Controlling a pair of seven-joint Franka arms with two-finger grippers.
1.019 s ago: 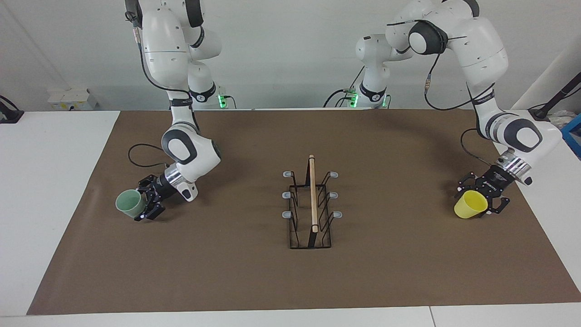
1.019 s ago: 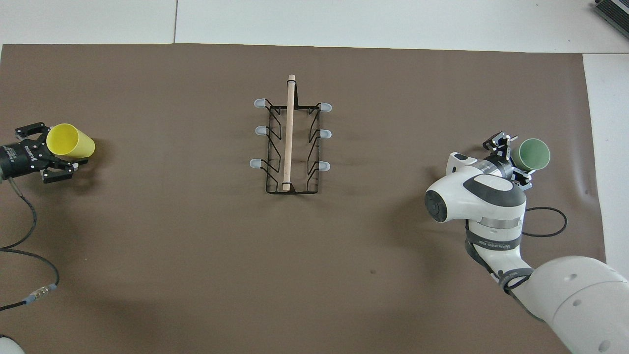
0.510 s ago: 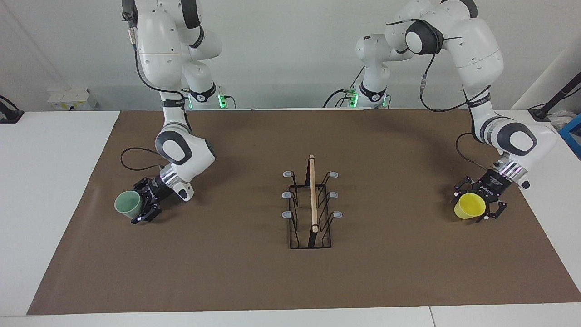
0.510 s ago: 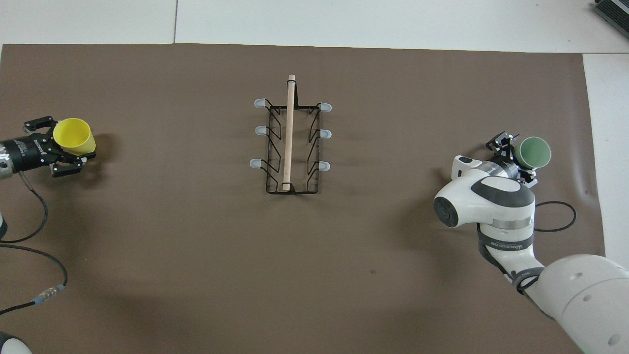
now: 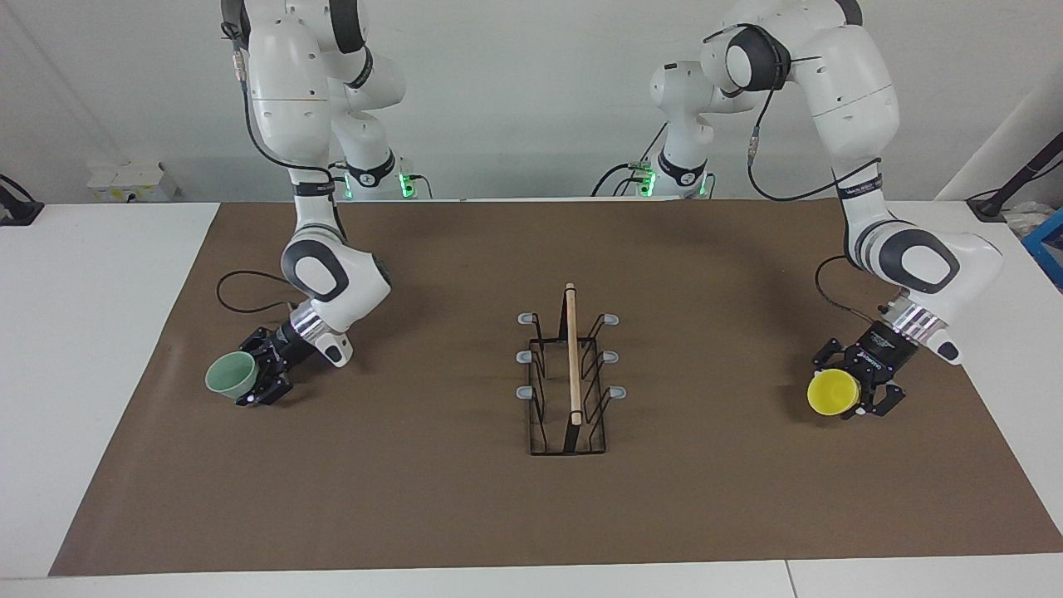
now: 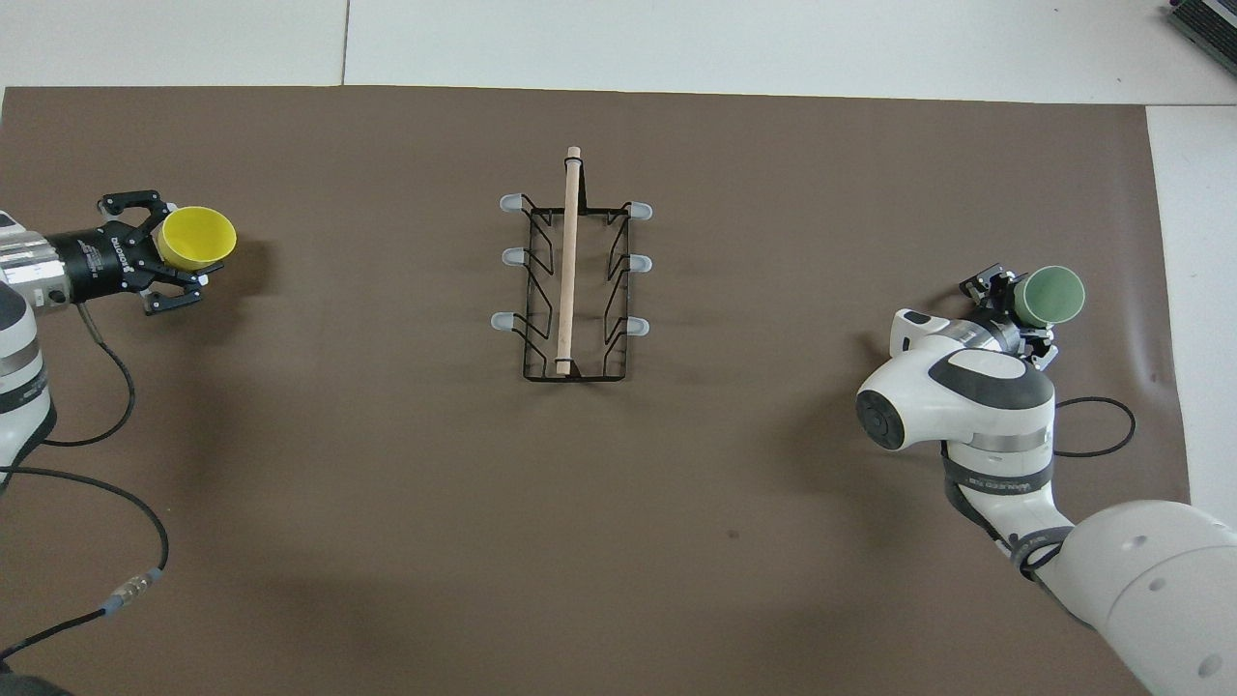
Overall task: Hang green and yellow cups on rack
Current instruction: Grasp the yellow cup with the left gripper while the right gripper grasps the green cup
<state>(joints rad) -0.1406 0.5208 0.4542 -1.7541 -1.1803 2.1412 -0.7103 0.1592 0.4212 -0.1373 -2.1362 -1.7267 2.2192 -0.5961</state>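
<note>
The yellow cup [image 5: 833, 393] [image 6: 196, 237] is tipped on its side at the left arm's end of the mat, its mouth turned away from the robots. My left gripper [image 5: 849, 392] [image 6: 172, 256] is shut on it at its base. At the right arm's end, my right gripper [image 5: 254, 379] [image 6: 1022, 304] is shut on the pale green cup [image 5: 230, 374] [image 6: 1053, 295], which is also tilted. The black wire rack [image 5: 571, 357] [image 6: 570, 261], with a wooden rod on top and grey-tipped prongs, stands in the middle of the mat with nothing on it.
A brown mat [image 5: 706, 498] covers most of the white table. A black cable [image 5: 241, 291] loops on the mat by the right arm. Another cable [image 6: 97, 435] trails beside the left arm. Bare white table [image 5: 83, 332] borders the mat.
Both grippers closed on their cups. The left gripper carried the yellow cup farther from the robots and a little toward the rack. The right gripper and green cup hardly moved.
</note>
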